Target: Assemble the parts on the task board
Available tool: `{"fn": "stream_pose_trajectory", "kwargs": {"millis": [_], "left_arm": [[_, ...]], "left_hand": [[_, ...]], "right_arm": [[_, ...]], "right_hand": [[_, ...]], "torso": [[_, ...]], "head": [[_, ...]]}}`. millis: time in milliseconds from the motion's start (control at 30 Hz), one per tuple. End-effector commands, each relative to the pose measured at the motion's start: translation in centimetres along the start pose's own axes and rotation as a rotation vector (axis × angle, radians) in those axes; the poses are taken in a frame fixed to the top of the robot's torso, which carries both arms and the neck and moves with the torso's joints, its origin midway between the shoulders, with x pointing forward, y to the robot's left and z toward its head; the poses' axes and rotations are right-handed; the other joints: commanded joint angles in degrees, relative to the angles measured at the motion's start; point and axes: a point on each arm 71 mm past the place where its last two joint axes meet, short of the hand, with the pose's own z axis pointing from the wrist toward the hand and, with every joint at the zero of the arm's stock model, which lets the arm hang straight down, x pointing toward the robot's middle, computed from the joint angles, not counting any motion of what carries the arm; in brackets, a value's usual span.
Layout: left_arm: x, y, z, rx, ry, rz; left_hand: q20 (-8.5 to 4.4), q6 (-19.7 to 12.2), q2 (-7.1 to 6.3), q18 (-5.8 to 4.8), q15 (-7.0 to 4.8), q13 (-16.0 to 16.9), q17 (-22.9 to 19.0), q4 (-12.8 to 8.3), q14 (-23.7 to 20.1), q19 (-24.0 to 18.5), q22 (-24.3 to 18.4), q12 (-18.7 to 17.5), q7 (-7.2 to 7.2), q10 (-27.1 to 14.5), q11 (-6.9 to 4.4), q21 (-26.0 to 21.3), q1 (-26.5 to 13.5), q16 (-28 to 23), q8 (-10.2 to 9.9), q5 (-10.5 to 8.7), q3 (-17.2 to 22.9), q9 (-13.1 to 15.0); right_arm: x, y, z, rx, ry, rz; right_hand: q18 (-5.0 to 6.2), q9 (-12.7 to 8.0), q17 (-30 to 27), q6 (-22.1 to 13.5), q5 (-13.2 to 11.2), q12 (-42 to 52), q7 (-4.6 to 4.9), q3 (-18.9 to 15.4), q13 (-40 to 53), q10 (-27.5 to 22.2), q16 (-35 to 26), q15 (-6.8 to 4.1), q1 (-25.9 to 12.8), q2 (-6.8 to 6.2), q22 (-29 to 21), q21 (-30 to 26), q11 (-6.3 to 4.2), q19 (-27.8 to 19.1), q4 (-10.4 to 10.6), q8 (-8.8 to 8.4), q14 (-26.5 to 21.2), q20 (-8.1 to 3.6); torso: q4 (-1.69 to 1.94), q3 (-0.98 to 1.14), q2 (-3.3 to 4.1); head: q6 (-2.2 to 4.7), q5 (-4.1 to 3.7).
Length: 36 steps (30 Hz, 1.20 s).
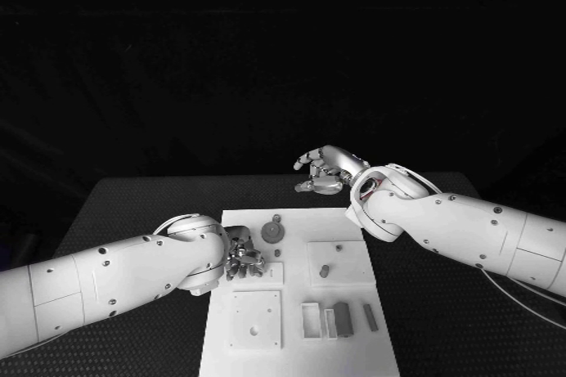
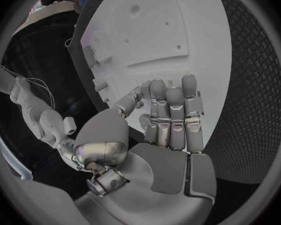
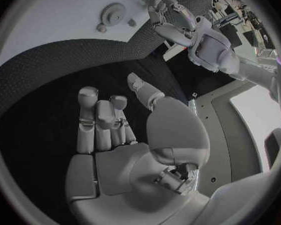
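Observation:
The white task board (image 1: 301, 356) lies in the middle of the black table. On its far part a grey gear (image 1: 274, 232) lies flat, and a small peg (image 1: 325, 271) stands in a square plate. My left hand (image 1: 242, 259) hovers low over the board's left edge beside the gear, fingers bent, nothing seen in them. Its wrist view shows that left hand (image 2: 162, 125) above the board (image 2: 153, 30). My right hand (image 1: 325, 171) hangs over bare table past the board's far edge, its fingers loosely bent and empty. The right wrist view shows the right hand (image 3: 118, 135), the gear (image 3: 112, 12) and my left hand (image 3: 178, 22).
Near the board's front, a square plate with holes (image 1: 256, 318) lies left of two white open trays, a grey block (image 1: 343, 316) and a thin bar (image 1: 369, 316). Black table surface (image 1: 141, 205) runs along both sides of the board.

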Motion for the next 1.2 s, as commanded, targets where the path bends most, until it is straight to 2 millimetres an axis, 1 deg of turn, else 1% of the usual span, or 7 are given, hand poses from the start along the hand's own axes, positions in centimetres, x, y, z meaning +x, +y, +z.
{"fn": "stream_pose_trajectory", "kwargs": {"millis": [33, 700, 767, 800, 833, 1000, 1200], "left_arm": [[0.11, -0.07, 0.01, 0.008, 0.007, 0.010], [0.19, -0.11, 0.02, 0.011, 0.017, 0.013], [0.18, -0.11, 0.02, 0.012, 0.017, 0.013], [0.18, -0.10, 0.02, 0.012, 0.017, 0.013], [0.18, -0.09, 0.01, 0.012, 0.017, 0.013], [0.17, -0.05, 0.01, 0.011, 0.016, 0.011], [0.18, -0.04, 0.00, 0.014, 0.017, 0.011]], "left_hand": [[-0.44, 3.8, -0.82, 0.02, 0.05, -0.1, -0.3, 0.7, -0.5, -0.1, 0.1, 0.4, -3.17, -0.2, -0.33, -0.3, -0.4, 0.4, 0.0, -0.26, -0.1, 15.0], [-0.56, 4.1, -3.05, 0.07, -0.07, -0.6, -1.6, 2.2, -0.7, 0.2, 0.3, 0.9, -3.31, -0.2, -0.46, -0.5, -1.5, 1.5, -0.2, -0.99, -0.6, 15.4], [-0.60, 4.2, -3.62, 0.08, -0.11, -0.7, -2.1, 2.9, -0.8, 0.2, 0.3, 1.1, -3.34, -0.3, -0.49, -0.6, -1.9, 1.8, -0.3, -2.00, -0.7, 15.5], [-0.64, 4.2, -3.84, 0.11, -0.14, -0.8, -2.4, 3.2, -0.8, 0.2, 0.4, 1.2, -3.36, -0.3, -0.51, -0.7, -2.0, 2.0, -0.3, -4.04, -0.7, 15.6], [-0.64, 4.2, -4.14, 0.09, -0.15, -0.9, -2.6, 3.5, -0.9, 0.2, 0.4, 1.2, -3.36, -0.4, -0.51, -0.7, -2.2, 2.1, -0.4, -4.68, -0.8, 15.6], [-0.64, 4.2, -5.75, 0.09, -0.13, -1.0, -2.9, 4.8, -1.0, 0.3, 0.5, 1.4, -3.33, -0.4, -0.49, -0.8, -3.5, 2.6, -0.4, -5.21, -1.6, 15.8], [-0.68, 4.2, -6.62, 0.17, -0.19, -1.0, -3.1, 5.3, -1.1, 0.3, 0.6, 1.6, -3.38, -0.4, -0.54, -0.9, -3.8, 2.9, -0.4, -5.21, -1.7, 16.1]], "right_arm": [[0.09, 0.07, 0.00, -0.007, 0.014, -0.001], [0.10, 0.03, 0.02, -0.005, 0.015, -0.001], [0.10, 0.04, 0.02, -0.006, 0.015, -0.001], [0.11, 0.04, 0.02, -0.006, 0.015, -0.001], [0.11, 0.04, 0.01, -0.006, 0.016, -0.001], [0.10, 0.02, 0.02, -0.005, 0.015, -0.001], [0.11, 0.01, 0.02, -0.005, 0.016, -0.001]], "right_hand": [[3.22, -0.1, 0.0, -0.5, 0.2, 0.2, 1.07, -0.4, -0.1, -0.3, -0.1, -0.01, -0.1, 0.68, 0.9, -0.3, -0.12, 0.0, 0.1, 0.35, -0.3, -0.49], [3.22, -0.1, 0.0, -0.5, 0.2, 0.3, 1.07, -0.4, -0.1, -0.3, -0.1, -0.01, -0.1, 0.72, 1.0, -0.3, -0.12, 0.0, 0.1, 0.35, -0.3, -0.48], [3.22, -0.1, 0.0, -0.5, 0.2, 0.3, 1.07, -0.4, -0.1, -0.3, -0.1, -0.01, -0.1, 0.72, 1.0, -0.3, -0.12, 0.0, 0.1, 0.35, -0.3, -0.48], [3.22, -0.1, 0.0, -0.5, 0.2, 0.3, 1.07, -0.4, -0.1, -0.3, -0.1, -0.01, -0.1, 0.72, 1.0, -0.3, -0.12, 0.0, 0.1, 0.35, -0.3, -0.48], [3.22, -0.1, 0.0, -0.5, 0.2, 0.3, 1.07, -0.4, -0.2, -0.3, -0.1, -0.01, -0.1, 0.72, 1.0, -0.3, -0.12, 0.0, 0.1, 0.35, -0.3, -0.48], [3.22, -0.1, 0.0, -0.5, 0.2, 0.3, 1.07, -0.4, -0.2, -0.3, -0.1, -0.01, -0.1, 0.73, 1.0, -0.3, -0.12, 0.0, 0.1, 0.35, -0.3, -0.48], [3.22, -0.1, 0.0, -0.5, 0.2, 0.3, 1.08, -0.5, -0.2, -0.3, -0.1, -0.01, -0.1, 0.74, 1.0, -0.3, -0.12, 0.0, 0.1, 0.35, -0.3, -0.47]], "torso": [[-0.04, 0.00, 0.00], [0.01, -0.02, 0.01], [-0.01, -0.01, -0.01], [0.00, -0.03, -0.01], [0.00, -0.01, -0.01], [-0.01, 0.01, 0.01], [-0.02, 0.01, 0.01]], "head": [[-0.01, 0.01], [-0.15, 0.06], [-0.13, 0.08], [-0.14, 0.08], [-0.15, 0.09], [-0.16, 0.12], [-0.23, 0.14]]}}
